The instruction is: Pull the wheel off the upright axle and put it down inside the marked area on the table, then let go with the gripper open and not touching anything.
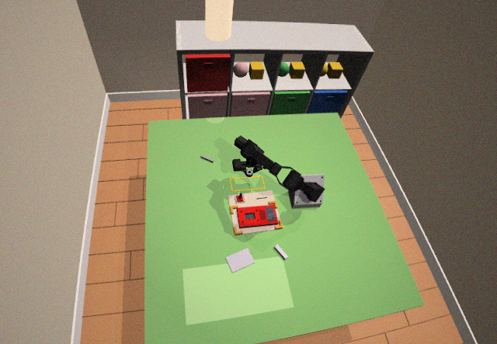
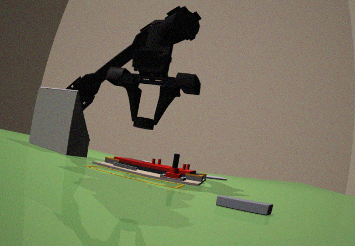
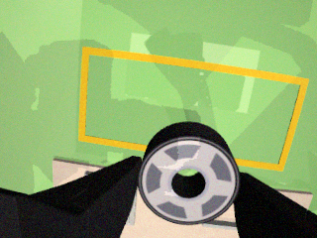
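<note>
The wheel (image 1: 249, 172) (image 2: 143, 123) (image 3: 188, 204) is black with a grey, spoked face and an open centre hole. My gripper (image 1: 249, 171) (image 2: 143, 121) (image 3: 188, 175) is shut on the wheel, one finger on each side, and holds it roughly level well above the table. The upright black axle (image 1: 240, 195) (image 2: 176, 160) stands bare on its red foot, apart from the wheel. The marked area is a yellow outline (image 1: 248, 189) (image 2: 181, 186) (image 3: 83, 94) on the green table. In the wrist view the wheel covers part of the outline's near line.
A cream board (image 1: 251, 196) beside the marked area carries the axle and a red block (image 1: 262, 214) (image 2: 143, 163) with orange corner pieces. A grey bar (image 1: 206, 158) (image 2: 243, 205) lies beyond the outline. A pale plate (image 1: 240, 260) and another bar (image 1: 280, 251) lie past the board.
</note>
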Robot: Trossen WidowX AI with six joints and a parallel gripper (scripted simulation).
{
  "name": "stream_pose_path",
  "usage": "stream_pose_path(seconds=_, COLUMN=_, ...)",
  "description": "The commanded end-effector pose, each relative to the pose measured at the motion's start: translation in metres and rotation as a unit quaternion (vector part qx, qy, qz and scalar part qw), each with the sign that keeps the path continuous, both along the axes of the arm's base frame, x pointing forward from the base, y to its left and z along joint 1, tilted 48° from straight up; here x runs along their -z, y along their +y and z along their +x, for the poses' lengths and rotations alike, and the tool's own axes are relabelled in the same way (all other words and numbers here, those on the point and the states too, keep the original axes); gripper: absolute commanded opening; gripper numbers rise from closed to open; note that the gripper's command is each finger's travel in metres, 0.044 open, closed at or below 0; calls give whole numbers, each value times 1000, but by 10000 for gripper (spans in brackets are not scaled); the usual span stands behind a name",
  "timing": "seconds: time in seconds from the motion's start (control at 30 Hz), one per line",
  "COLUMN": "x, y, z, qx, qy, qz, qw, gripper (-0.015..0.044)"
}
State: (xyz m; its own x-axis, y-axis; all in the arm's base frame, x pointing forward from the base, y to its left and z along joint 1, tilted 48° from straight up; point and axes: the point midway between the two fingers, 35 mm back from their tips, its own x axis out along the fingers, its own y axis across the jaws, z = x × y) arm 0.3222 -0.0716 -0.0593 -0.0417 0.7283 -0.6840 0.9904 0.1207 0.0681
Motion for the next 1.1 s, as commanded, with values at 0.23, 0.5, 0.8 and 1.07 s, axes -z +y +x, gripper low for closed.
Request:
stream_pose_path(seconds=0.23, x=19, y=17, z=-3, qx=-2, qy=0, qz=0, qw=1000, gripper=0)
stream_pose_path(seconds=0.5, x=52, y=53, z=-3, qx=-2, qy=0, qz=1, qw=1000, gripper=0)
stream_pose_path(seconds=0.8, x=71, y=75, z=-7, qx=-2, qy=0, qz=3, qw=1000, gripper=0)
stream_pose_path(seconds=1.07, x=68, y=73, z=-7, qx=-7, qy=2, qz=2, qw=1000, gripper=210)
